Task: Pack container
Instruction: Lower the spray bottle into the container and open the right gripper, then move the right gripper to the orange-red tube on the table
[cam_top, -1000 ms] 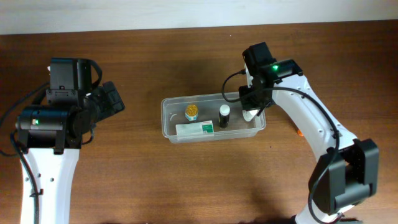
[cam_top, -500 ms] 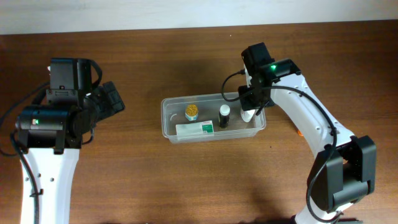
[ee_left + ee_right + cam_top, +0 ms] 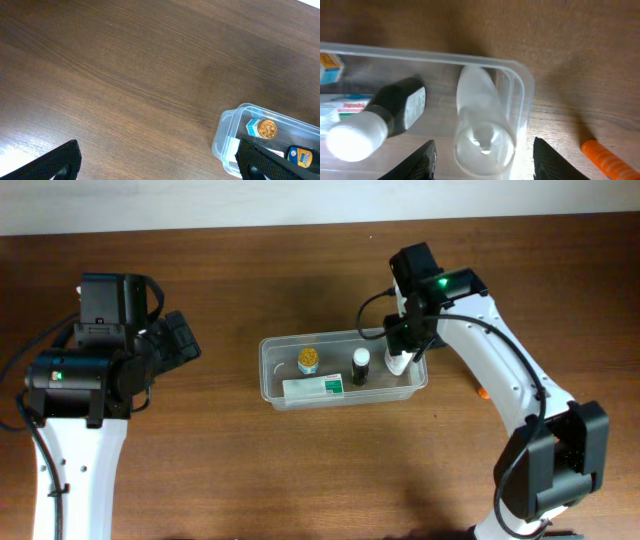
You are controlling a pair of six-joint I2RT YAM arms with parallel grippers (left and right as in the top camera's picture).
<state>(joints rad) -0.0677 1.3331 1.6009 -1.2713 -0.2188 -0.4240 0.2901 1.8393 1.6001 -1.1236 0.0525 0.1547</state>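
The clear container (image 3: 265, 375) lies mid-table. Inside it are a gold-lidded jar (image 3: 308, 361), a dark bottle with a white cap (image 3: 360, 366), a white-and-green box (image 3: 312, 388), and a pale bottle (image 3: 398, 363) at the right end. My right gripper (image 3: 400, 352) hovers over that end. In the right wrist view the pale bottle (image 3: 482, 125) stands inside the container's rim (image 3: 420, 54), and my right gripper (image 3: 484, 150) is open with a gap on each side of the bottle. My left gripper (image 3: 157, 160) is open over bare wood, left of the container (image 3: 225, 140).
An orange object (image 3: 482, 392) lies on the table just right of the container, also visible as an orange object (image 3: 607, 156) in the right wrist view. The dark bottle (image 3: 385, 117) stands left of the pale one. The jar (image 3: 266, 129) shows in the left wrist view.
My right gripper has opened and let go of the pale bottle, which now rests in the container's right end. The left arm has not moved.
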